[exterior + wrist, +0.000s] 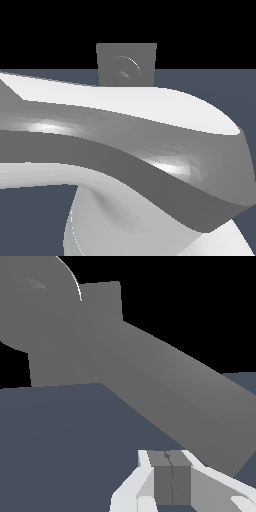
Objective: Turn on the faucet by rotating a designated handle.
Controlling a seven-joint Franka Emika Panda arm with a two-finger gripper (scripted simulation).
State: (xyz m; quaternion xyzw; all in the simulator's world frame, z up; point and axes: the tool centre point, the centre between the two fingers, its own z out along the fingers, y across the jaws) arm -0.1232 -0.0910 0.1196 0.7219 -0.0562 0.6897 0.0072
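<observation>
Grey handle [170,391] juts from faucet [126,64] — gripper [170,478] fingers pressed together, empty, just beside handle.

I count one faucet [126,64] — a single square ringed plate. One handle [170,386] juts from it, and one hand [170,483] shows — nothing more.

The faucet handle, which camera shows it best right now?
The wrist view. There the handle runs as a long grey bar from the ringed plate to just beyond the gripper. In the exterior view the robot arm fills most of the frame, so only the plate's upper part shows; the handle is hidden.
</observation>
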